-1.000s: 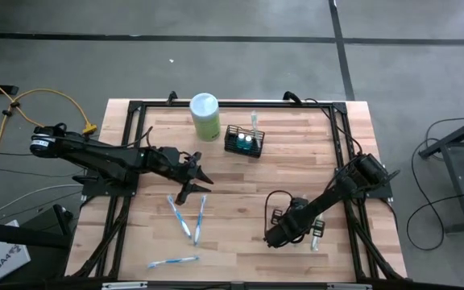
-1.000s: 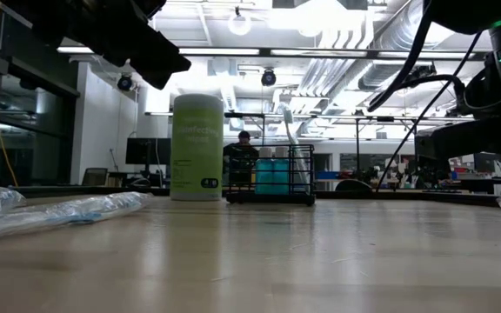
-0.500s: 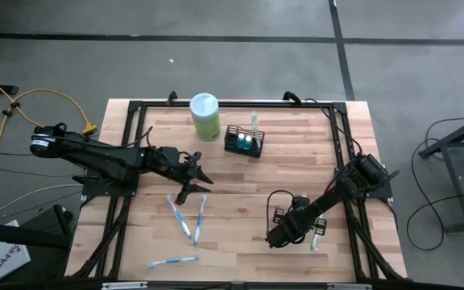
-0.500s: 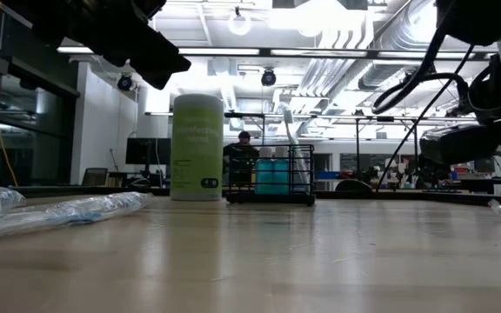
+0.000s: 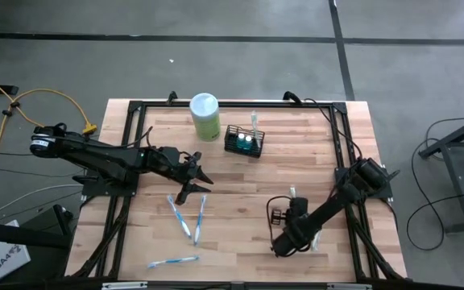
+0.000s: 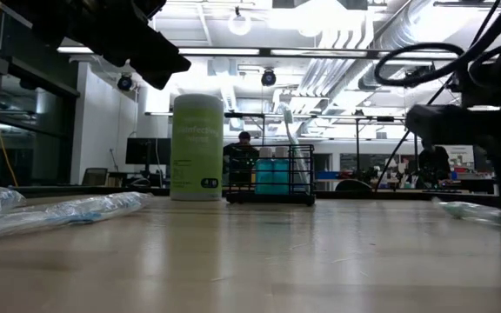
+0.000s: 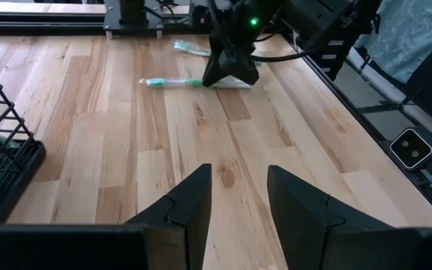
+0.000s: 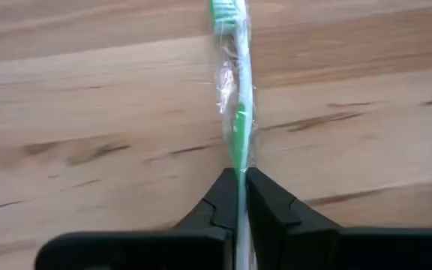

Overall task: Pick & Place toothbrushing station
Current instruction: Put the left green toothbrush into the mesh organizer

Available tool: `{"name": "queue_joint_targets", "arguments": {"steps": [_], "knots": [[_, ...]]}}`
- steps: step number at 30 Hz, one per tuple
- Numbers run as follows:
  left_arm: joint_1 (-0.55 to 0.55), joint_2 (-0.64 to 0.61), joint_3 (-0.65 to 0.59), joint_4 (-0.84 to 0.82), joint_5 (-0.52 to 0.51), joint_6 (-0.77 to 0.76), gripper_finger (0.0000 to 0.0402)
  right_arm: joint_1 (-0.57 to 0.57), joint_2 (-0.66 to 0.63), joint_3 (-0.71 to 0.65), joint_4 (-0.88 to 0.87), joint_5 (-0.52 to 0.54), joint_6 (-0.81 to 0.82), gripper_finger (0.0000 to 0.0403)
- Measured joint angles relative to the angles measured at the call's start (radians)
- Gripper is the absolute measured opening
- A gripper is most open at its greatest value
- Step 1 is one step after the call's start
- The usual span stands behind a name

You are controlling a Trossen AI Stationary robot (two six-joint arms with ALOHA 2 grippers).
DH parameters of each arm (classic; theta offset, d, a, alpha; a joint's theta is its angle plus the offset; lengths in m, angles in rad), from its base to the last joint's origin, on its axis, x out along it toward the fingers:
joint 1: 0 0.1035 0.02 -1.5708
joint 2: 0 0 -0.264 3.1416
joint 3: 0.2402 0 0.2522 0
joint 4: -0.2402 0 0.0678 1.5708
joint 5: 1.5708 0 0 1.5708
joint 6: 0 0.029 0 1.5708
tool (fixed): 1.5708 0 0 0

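The right gripper point(image 5: 283, 248) sits low over the near right part of the table point(image 5: 240, 173), its fingers point(image 8: 220, 196) pinched shut on a green wrapped toothbrush point(image 8: 235, 90) that is held just over the wood and runs straight out from between the tips. In the left wrist view the same gripper point(image 7: 229, 73) shows as a dark wedge closed on the toothbrush's clear wrapper.

The toothbrushing station point(image 5: 245, 142), a small black wire-mesh caddy, stands upright near the far edge of the table, just beside a pale green canister point(image 5: 205, 116) with a white lid. It holds white-capped bottles of blue liquid and one upright brush. It is well apart from the right gripper, across the table and toward the far side, and nothing touches it.

The left gripper point(image 5: 200, 181) hovers above the middle left of the table with its fingers point(image 7: 186, 210) parted around a narrow gap and nothing between them; the caddy lies farther toward the far side from it, also apart.

Three more wrapped toothbrushes point(image 5: 185, 219) lie on the near left of the table, two of them nearly meeting at their near ends
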Motion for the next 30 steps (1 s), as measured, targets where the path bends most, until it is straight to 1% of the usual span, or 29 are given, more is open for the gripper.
{"name": "queue_joint_targets", "arguments": {"steps": [4, 13, 20, 22, 24, 28, 30], "knots": [[0.0, 0.0, 0.0, 0.005, 0.0, -0.006, 0.0127, 0.003, 0.0, 0.0, 0.001, 0.13, -0.021, 0.0006], [0.0, 0.0, 0.0, 0.038, 0.0, -0.035, 0.0127, 0.002, 0.0, 0.0, -0.002, 0.512, -0.092, 0.0005], [0.0, 0.0, 0.0, 0.1, 0.0, -0.09, 0.0127, 0.0, 0.0, 0.001, 0.003, 0.825, -0.238, 0.0005], [0.005, 0.0, 0.0, 0.117, 0.001, -0.095, 0.0127, 0.0, -0.001, 0.001, 0.009, 0.879, -0.281, 0.0005], [0.019, 0.0, 0.0, 0.125, 0.043, -0.102, 0.0127, 0.0, -0.002, 0.001, 0.015, 0.911, -0.307, 0.0005], [0.063, 0.0, 0.0, 0.131, 0.199, -0.13, 0.0127, 0.0, -0.002, 0.002, 0.047, 0.944, -0.372, 0.0005], [0.084, 0.0, 0.0, 0.141, 0.248, -0.133, 0.0127, 0.0, -0.008, 0.002, 0.066, 0.96, -0.408, 0.0005]]}}
